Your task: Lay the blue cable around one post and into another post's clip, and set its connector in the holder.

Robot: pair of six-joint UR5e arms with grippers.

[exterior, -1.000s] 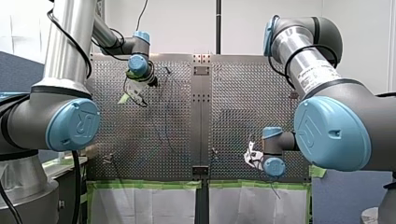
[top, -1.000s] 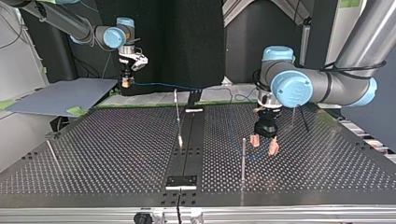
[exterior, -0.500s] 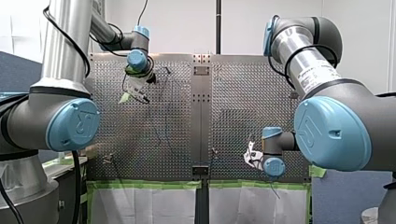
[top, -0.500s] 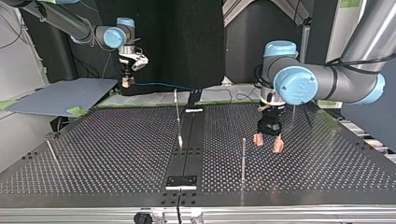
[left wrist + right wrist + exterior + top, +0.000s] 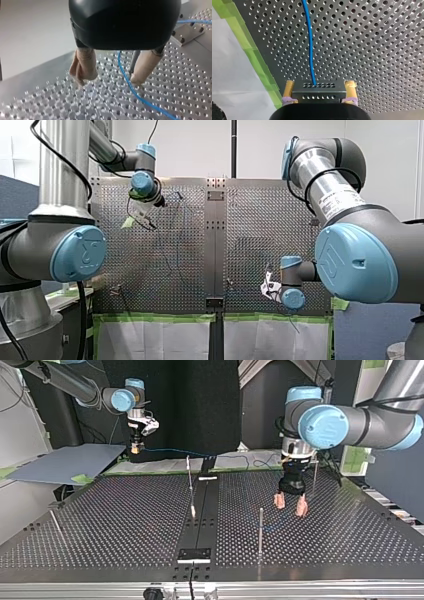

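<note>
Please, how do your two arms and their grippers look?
Both my left arm and my right arm have silver tubes, grey joints with light blue caps, and black cables alongside. One tube of the right one carries a printed label. Both grippers are black: my left gripper has beige padded jaws, my right gripper yellowish ones.

Perforated table (image 5: 115, 525), taped green (image 5: 254, 57) along one edge, bearing upright posts (image 5: 260, 530) and a cable (image 5: 119, 62) lying across its holes.

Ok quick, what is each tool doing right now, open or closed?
My left tool: open, with the blue cable lying on the table beyond its fingers.
My right tool: closed on the black connector.
</note>
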